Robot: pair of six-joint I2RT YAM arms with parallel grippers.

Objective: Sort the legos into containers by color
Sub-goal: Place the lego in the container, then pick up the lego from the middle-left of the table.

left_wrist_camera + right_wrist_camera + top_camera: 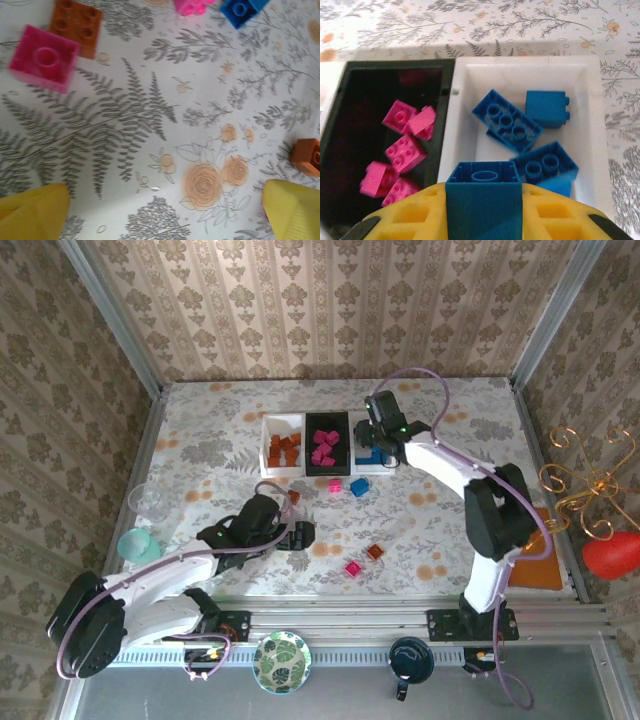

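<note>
We are counting three joined trays (pixel 283 419): two white, one black. On the table (pixel 200 425) we are counting six loose legos (pixel 352 568): three pink, two orange, one blue. The black tray (pixel 395 65) is holding five pink bricks (pixel 405 152). The right white tray (pixel 520 70) is holding at least three blue bricks (pixel 507 125), with one more blue brick (pixel 485 200) at its near edge.
</note>
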